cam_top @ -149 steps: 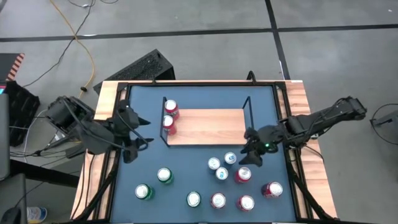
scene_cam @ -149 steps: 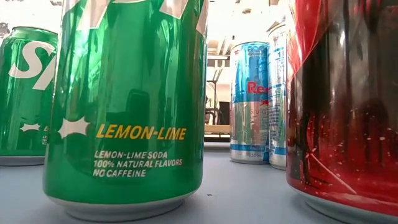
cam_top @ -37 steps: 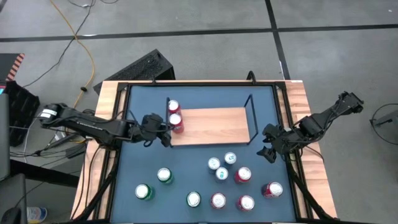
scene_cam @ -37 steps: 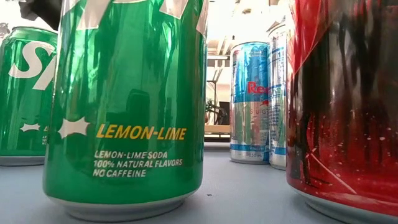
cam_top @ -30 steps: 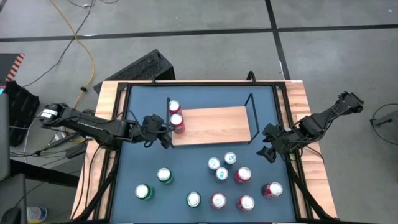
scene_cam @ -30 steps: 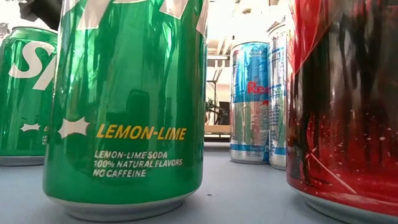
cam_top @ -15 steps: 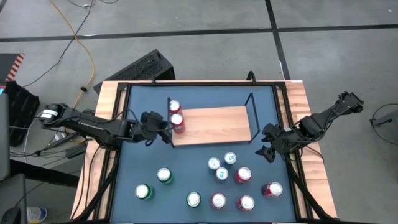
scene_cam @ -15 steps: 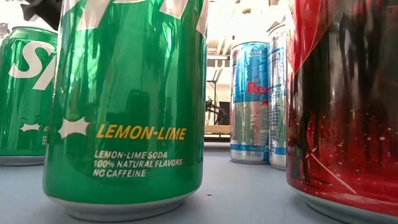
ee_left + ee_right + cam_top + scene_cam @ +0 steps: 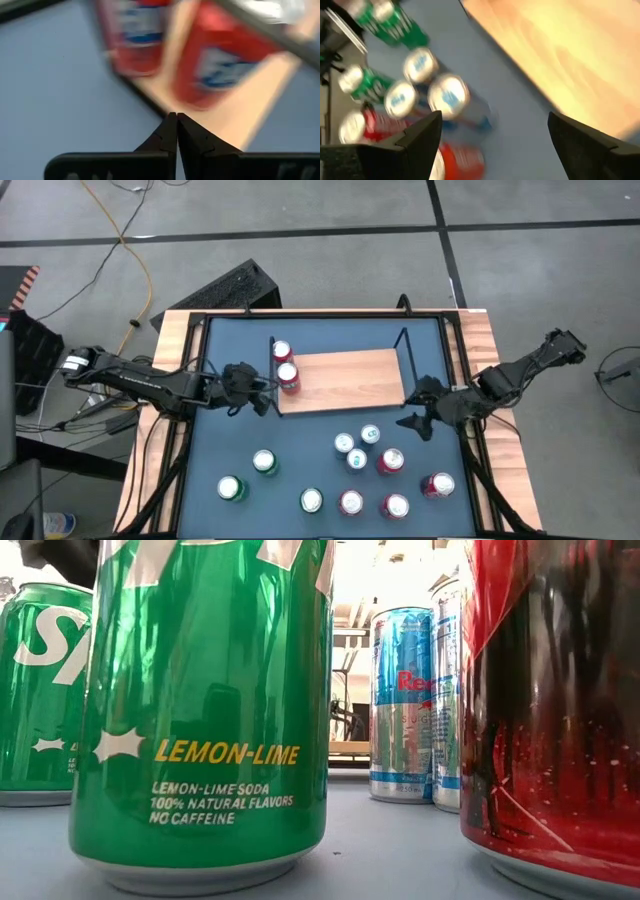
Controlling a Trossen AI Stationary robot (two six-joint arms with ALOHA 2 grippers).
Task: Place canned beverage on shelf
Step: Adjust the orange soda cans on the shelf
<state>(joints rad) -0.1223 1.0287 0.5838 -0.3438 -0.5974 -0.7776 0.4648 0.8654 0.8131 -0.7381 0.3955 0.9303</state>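
Red cans on shelf; clenched left tool beside, splayed right tool empty.

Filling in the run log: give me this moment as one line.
shelf: two red cans at left end | left gripper: shut, empty, beside them | right gripper: open, empty, near blue cans
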